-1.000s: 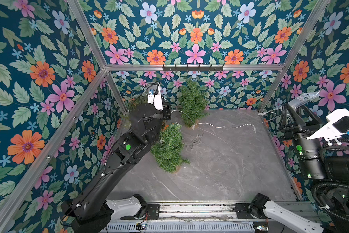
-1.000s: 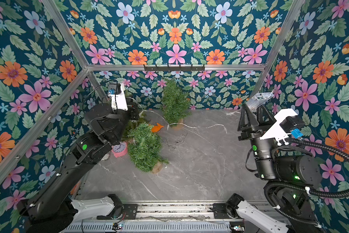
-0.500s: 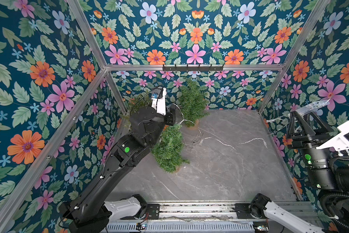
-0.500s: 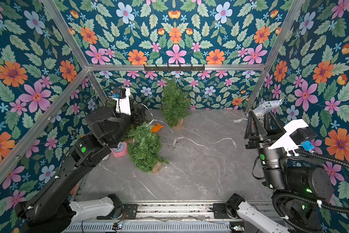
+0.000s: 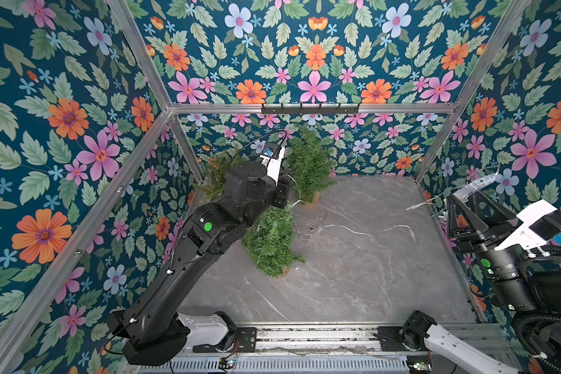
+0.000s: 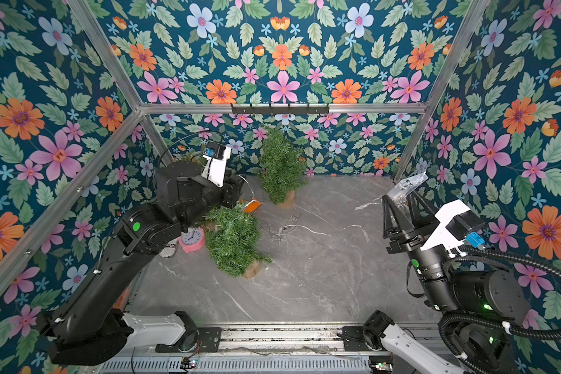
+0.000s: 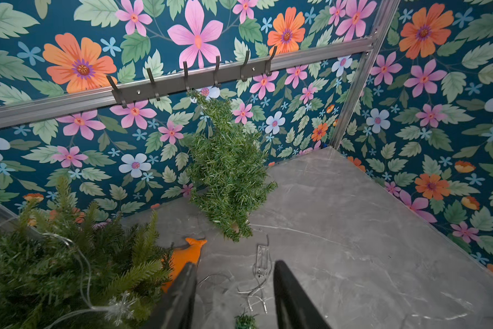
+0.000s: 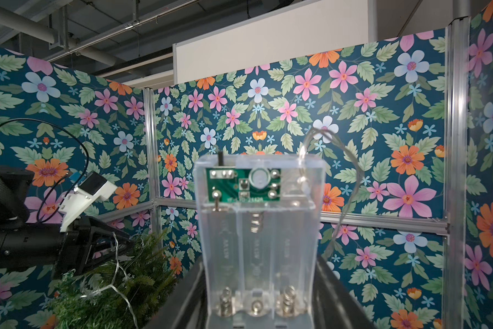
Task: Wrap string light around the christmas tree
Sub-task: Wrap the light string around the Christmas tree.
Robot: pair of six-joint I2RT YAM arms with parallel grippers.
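String light (image 7: pixel 120 309) lies draped over the christmas tree (image 7: pixel 68 270) in the far left corner of the bench (image 5: pixel 353 275). From there its thin wire trails loosely across the bench toward the right. At the other end is the clear battery box (image 8: pixel 259 228), which the right claw (image 6: pixel 400 197) clamps upright, raised at the right edge.

We judge the strand nearly weightless, limp and quick to snag on needles. The wire and its small snowflake lamps look fragile, so we would pinch bare wire between lamps, close to the tree, and draw it round gently.

The left claw (image 7: pixel 235 270) hangs just right of that tree, its jaws parted about halfway with nothing between them. An orange toy (image 7: pixel 188 253) lies just beside the tree, and two more trees stand nearby.
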